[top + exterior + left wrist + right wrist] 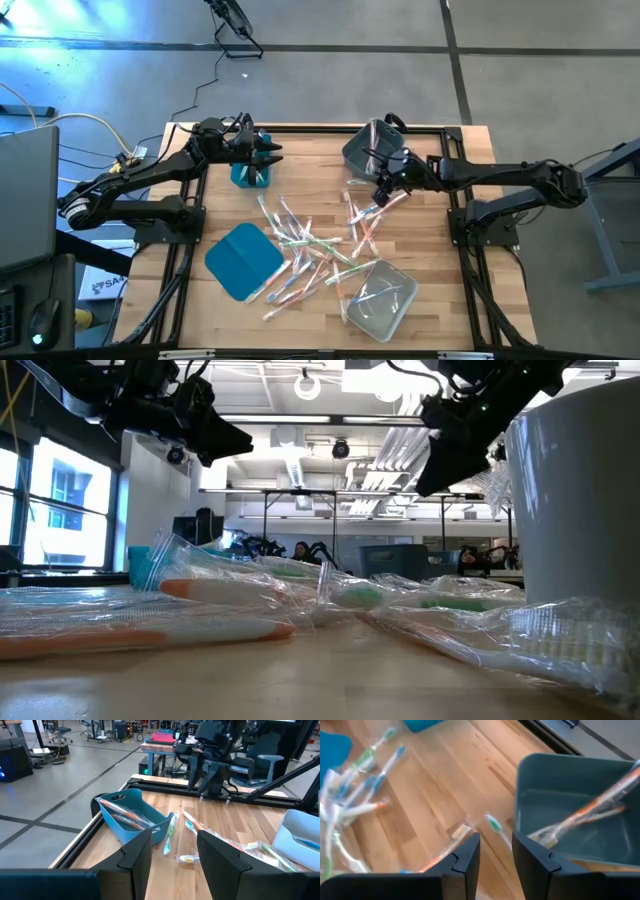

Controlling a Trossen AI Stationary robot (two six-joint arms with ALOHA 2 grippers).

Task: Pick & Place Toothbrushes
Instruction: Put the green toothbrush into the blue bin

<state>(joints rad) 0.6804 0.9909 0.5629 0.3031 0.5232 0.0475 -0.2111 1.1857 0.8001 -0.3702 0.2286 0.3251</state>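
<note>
High view: left gripper (268, 152) hangs over the teal bin (250, 176) at the table's far left. Right gripper (381, 187) sits just beside the grey bin (368, 146), fingers partly closed with nothing between them. The loose toothbrushes (310, 250) are heaped mid-table, between the flat teal lid (242, 260) and the clear bin (382, 298), well apart from both sets of fingers. The wooden table (450, 280) is bare at its near right.

Low view: both grippers are up high and dark against the ceiling, and I can't tell their finger state here. Wrapped toothbrushes (150, 630) lie flat along the tabletop, well below both grippers.

Left wrist view: left gripper (174, 851) has its fingers (137, 855) spread apart with nothing between them. The grey bin (131, 815) is across the table beyond the fingertips and holds wrapped toothbrushes with orange parts (125, 816). Two more toothbrushes (171, 832) lie on the wood straight past the gap, not touching the fingers. Part of the clear bin (300, 837) shows to one side.

Right wrist view: right gripper (496, 851) has its fingers (465, 857) partly closed. An orange-handled toothbrush (445, 851) lies on the table below the fingertips. Grey bin (570, 795) is just beyond one finger, with wrapped toothbrushes (590, 812) inside. A green-tipped brush (494, 825) lies on the wood just ahead of the gap.
</note>
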